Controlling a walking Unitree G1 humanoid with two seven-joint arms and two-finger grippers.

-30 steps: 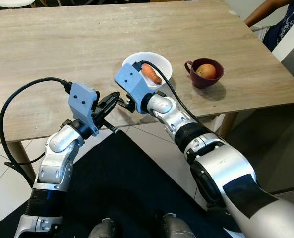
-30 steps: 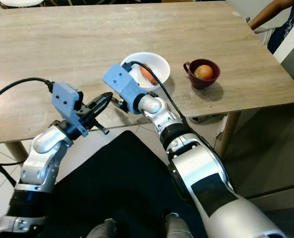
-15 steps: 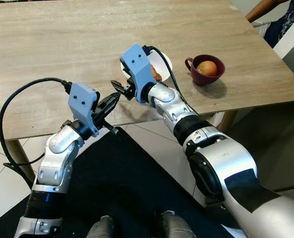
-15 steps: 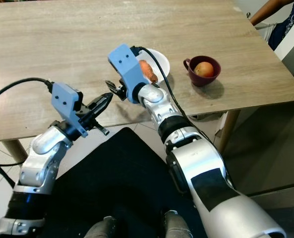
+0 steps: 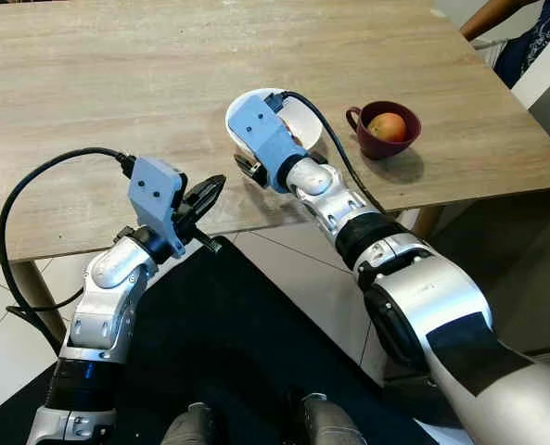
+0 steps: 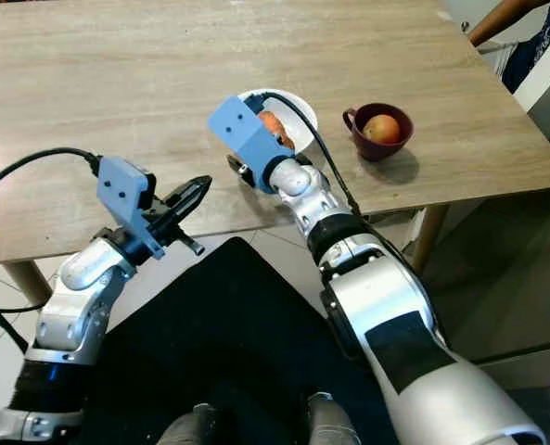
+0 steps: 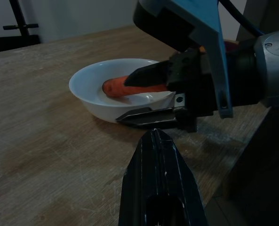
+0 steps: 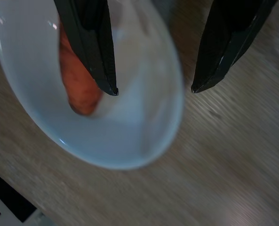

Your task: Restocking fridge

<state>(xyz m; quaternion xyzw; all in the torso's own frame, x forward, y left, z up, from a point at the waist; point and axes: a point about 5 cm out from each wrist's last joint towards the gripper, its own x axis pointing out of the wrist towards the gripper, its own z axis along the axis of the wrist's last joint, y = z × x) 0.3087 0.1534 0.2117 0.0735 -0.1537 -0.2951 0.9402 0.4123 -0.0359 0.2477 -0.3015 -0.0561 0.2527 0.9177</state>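
On the wooden table (image 5: pixel 117 83), my right gripper (image 8: pixel 153 89) spreads wide across the near rim of the white bowl (image 7: pixel 90 89) holding the carrot (image 8: pixel 78 89), while my left gripper (image 5: pixel 205 195), fingers pressed together, hovers at the table's near edge.

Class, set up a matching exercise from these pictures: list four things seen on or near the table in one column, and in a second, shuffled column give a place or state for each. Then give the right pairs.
Things:
1. carrot
2. apple
3. right tool
4. left tool

Places or states:
A. in the dark red cup
B. shut, at the table edge
C. lying in the white bowl
D. open, fingers astride the bowl's rim

Pairs: 1-C, 2-A, 3-D, 4-B
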